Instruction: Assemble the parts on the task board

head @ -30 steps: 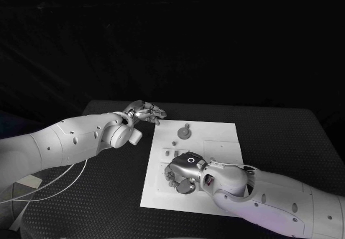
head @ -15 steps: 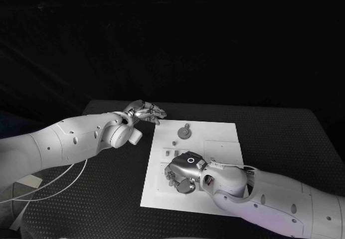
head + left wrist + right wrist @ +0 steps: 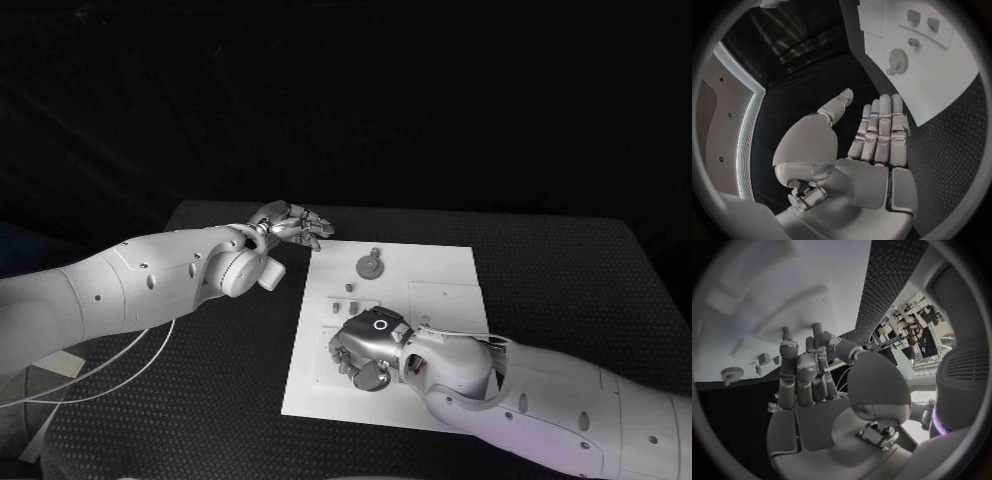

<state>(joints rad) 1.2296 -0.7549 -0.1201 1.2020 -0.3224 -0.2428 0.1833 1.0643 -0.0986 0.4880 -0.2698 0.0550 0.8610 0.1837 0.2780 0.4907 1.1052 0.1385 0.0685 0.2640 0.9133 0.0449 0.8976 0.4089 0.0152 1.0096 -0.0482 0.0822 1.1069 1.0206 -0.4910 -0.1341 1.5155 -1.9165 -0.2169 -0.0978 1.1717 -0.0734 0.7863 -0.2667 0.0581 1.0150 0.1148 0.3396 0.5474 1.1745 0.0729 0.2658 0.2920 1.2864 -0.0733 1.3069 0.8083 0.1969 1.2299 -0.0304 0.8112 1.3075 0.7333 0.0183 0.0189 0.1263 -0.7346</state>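
From the head view, the white task board (image 3: pixel 418 300) lies in the middle of the black textured surface (image 3: pixel 577 270), with a round gear (image 3: pixel 369 266) near its far edge and 2 or 3 small parts (image 3: pixel 346 292) standing just below it; the right hand (image 3: pixel 361 350) hovers low over the board's near left portion, so what sits beneath it is hidden, and the left hand (image 3: pixel 293 222) waits off the board's far left corner. I judge the assembly only partly done, with loose pieces left. In the left wrist view, the left hand (image 3: pixel 873 135) is flat, fingers straight and together, holding nothing, above the surface beside the board (image 3: pixel 942 75), where the gear (image 3: pixel 898 62) shows. In the right wrist view, the right hand (image 3: pixel 811 380) has fingers curled downward toward the board (image 3: pixel 786 285); whether they pinch a part I cannot tell. Beyond the surface the room is dark.
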